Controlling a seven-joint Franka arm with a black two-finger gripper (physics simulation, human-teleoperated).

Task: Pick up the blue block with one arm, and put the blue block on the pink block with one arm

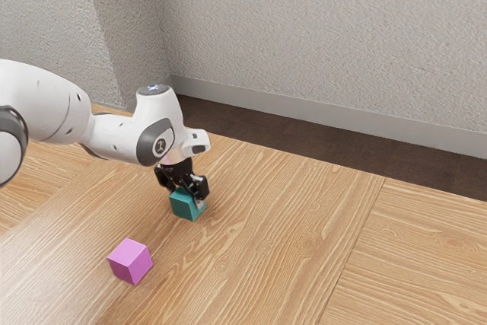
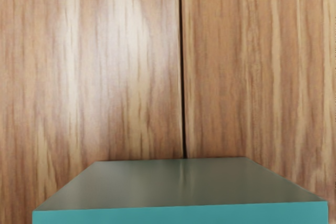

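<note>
- Pinching the blue block from two sides near its top, the jaws look pressed onto it. With so high a hold, the block could pivot or slip out during the lift.
- The blue block, teal in these renders, sits low under the arm. I cannot tell whether it rests on the tabletop or hangs just above it. Moving sideways before it is clearly raised could catch an edge on the wood and twist it in the jaws.
- The pink block stands loose on the tabletop, well apart from the blue one, toward the exterior view's left and nearer the camera. Arriving too low would strike its side and shove it away.
- Both blocks look about the same size, so there is little margin. Setting the blue one down off-centre or turned would leave an overhang, and it may topple when let go.
- Letting go from too high risks a bounce. Pressing down too hard risks pushing the pink block aside.
- In the wrist view the blue block's top face lies just under the hand, so it would likely hide the pink block during the final descent and make alignment hard to judge.
</note>
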